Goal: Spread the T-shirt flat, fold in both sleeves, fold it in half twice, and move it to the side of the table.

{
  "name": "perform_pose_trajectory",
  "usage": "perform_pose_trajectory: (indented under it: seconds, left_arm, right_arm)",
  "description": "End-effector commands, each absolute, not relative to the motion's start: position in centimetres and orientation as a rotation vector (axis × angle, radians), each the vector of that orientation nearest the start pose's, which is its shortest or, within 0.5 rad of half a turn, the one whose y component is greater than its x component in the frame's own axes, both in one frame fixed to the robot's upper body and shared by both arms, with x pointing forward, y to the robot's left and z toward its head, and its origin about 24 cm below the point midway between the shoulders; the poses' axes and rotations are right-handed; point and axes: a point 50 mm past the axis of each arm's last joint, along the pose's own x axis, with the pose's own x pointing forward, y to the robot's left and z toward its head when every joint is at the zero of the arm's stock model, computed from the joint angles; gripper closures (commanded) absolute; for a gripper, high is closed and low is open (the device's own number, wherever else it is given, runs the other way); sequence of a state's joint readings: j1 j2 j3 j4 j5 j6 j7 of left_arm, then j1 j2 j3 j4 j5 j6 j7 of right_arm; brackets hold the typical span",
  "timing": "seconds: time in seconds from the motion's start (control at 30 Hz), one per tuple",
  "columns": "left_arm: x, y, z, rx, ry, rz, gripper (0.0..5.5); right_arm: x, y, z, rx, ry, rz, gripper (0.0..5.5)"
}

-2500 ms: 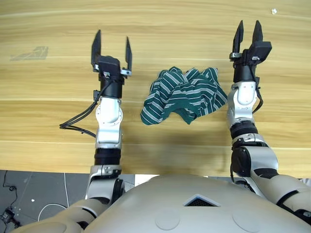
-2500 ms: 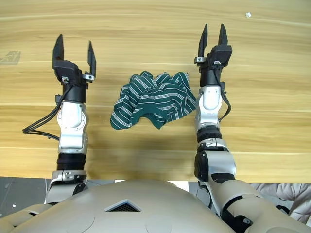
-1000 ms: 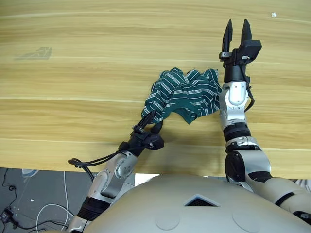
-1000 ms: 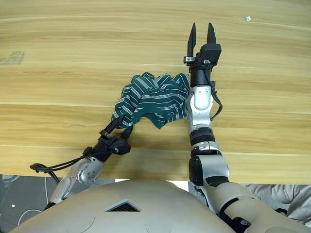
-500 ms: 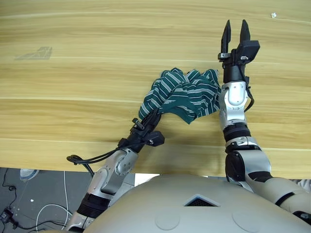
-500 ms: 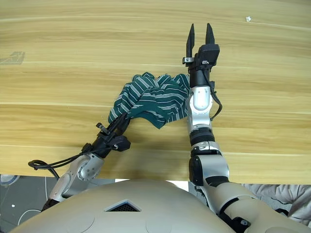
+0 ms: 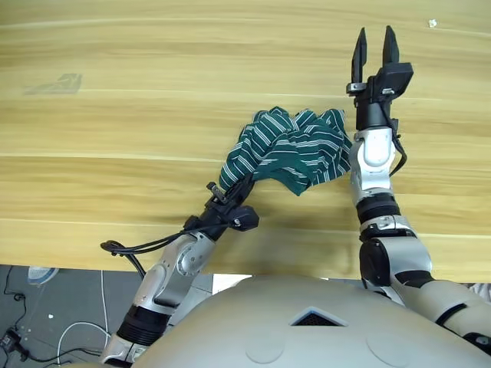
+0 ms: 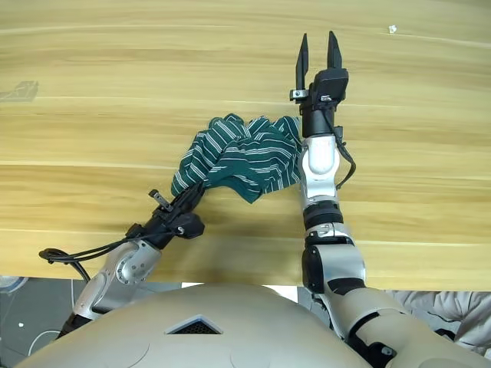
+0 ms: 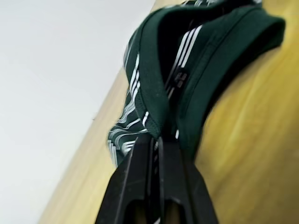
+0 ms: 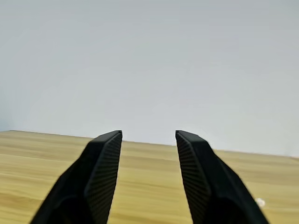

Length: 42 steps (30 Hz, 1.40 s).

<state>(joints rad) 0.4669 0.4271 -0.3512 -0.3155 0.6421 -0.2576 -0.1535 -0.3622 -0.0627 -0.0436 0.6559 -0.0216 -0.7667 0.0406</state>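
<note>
**Shirt fold: barely out of the gate**

Basically nothing on the checklist is done yet. The T-shirt (image 7: 291, 149), dark green with white stripes, is a crumpled heap on the tabletop (image 7: 115, 138), around the middle of its width and fairly near the near edge. No sleeve is laid out and nothing is flat, so the spreading, both sleeve folds, both half folds and the move to the side are all left.

What is going on: the left gripper (image 9: 155, 140) is pinched shut on the collar at the heap's near-left corner, coming in low from the near edge. The cloth looks lifted a bit off the wood there. My guess is this is the first grab for pulling it open.

The right gripper (image 7: 374, 46) sits just off the shirt's right side, beyond it toward the far edge. Its fingers are apart with nothing in them, and its forearm runs right alongside the fabric.

Other stuff: a tiny white scrap (image 7: 433, 23) way off toward the far right, and a faint grey patch (image 7: 57, 83) on the wood toward the left edge. Both are well away from the shirt, so I don't see either getting in the way of spreading.
</note>
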Motion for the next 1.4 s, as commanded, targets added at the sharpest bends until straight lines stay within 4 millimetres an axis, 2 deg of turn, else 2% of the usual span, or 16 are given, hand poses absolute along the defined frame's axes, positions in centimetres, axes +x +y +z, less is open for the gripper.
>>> perform_pose_trajectory:
  seconds: [0.03,0.13,0.27,0.37,0.5,0.7,0.87,0.97,1.17,1.23,1.3,1.4]
  left_arm:
    - [13.4,12.2,4.9,0.697,-0.1,-0.706,5.47]
    - [13.4,12.1,7.2,0.567,-0.139,-0.704,5.47]
    - [13.7,11.5,8.8,0.418,-0.151,-0.684,5.47]
    - [14.2,11.0,9.6,0.327,-0.146,-0.683,5.47]
    - [15.0,10.3,10.2,0.272,-0.153,-0.689,5.47]
    - [15.2,10.0,10.9,0.214,-0.168,-0.687,5.47]
    - [15.1,10.0,10.9,0.213,-0.163,-0.694,5.47]
    - [15.1,9.9,10.9,0.21,-0.163,-0.693,5.47]
    - [15.2,9.9,10.8,0.207,-0.16,-0.679,5.5]
    - [15.3,9.9,10.8,0.207,-0.158,-0.676,5.5]
    - [15.3,9.9,10.6,0.209,-0.155,-0.675,5.5]
    - [15.3,9.8,10.4,0.207,-0.148,-0.677,5.5]
  right_arm:
    - [27.4,-16.7,6.1,-0.206,-0.442,0.219,3.39]
    - [24.8,-17.8,6.9,-0.3,-0.394,0.387,3.39]
    - [19.8,-17.3,7.1,-0.277,-0.196,0.852,3.39]
    - [17.4,-18.4,6.6,-0.244,-0.014,1.035,3.39]
    - [15.1,-18.1,4.7,-0.265,0.164,1.181,3.39]
    - [15.6,-16.5,2.3,-0.384,0.198,1.08,3.39]
    - [16.2,-14.8,1.4,-0.319,0.19,0.905,3.39]
    - [15.4,-14.1,0.9,-0.259,0.222,0.924,3.39]
    - [14.7,-13.3,1.2,-0.223,0.213,0.987,2.4]
    - [14.7,-13.1,1.2,-0.221,0.217,0.994,1.86]
    - [14.8,-12.6,1.5,-0.176,0.198,0.983,1.67]
    - [15.3,-12.0,1.6,-0.099,0.189,0.935,1.67]
